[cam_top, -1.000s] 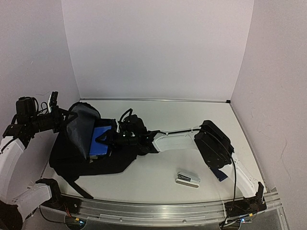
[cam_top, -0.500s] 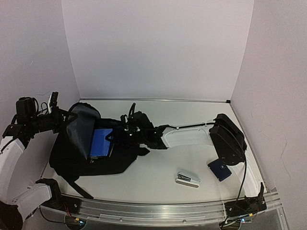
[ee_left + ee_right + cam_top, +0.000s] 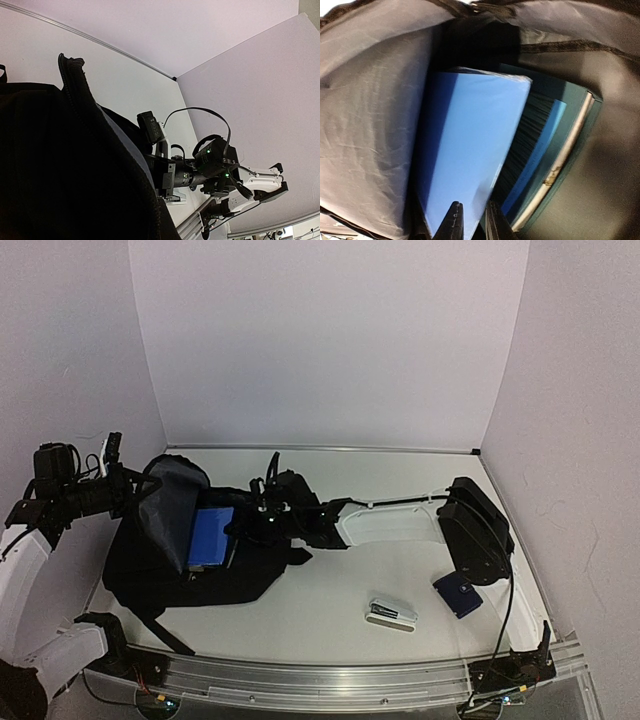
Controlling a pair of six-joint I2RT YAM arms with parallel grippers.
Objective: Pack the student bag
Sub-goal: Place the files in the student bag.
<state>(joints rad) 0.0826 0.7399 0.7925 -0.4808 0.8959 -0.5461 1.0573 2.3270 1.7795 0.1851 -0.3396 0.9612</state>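
The student bag (image 3: pixel 160 575) lies black and open at the table's left, its grey-lined flap (image 3: pixel 165 508) held upright. My left gripper (image 3: pixel 125 483) is shut on that flap's rim; in the left wrist view the bag's black fabric (image 3: pixel 50 165) hides its fingers. A blue book (image 3: pixel 208 535) sits inside the bag's mouth, lying on a teal book (image 3: pixel 570 145). My right gripper (image 3: pixel 243 530) is at the mouth. In the right wrist view the right gripper (image 3: pixel 474 222) has its jaws a narrow gap apart at the blue book's (image 3: pixel 470 145) near corner; whether they pinch it is unclear.
A white and black stapler (image 3: pixel 392 613) lies on the table in front of the right arm. A small dark blue object (image 3: pixel 459 595) rests by the right arm's elbow. White walls close in the back and both sides. A metal rail runs along the near edge.
The right arm drew back to the right from the bag's mouth, uncovering the small dark blue object. The blue book stayed inside the bag. The left gripper still holds the flap up.
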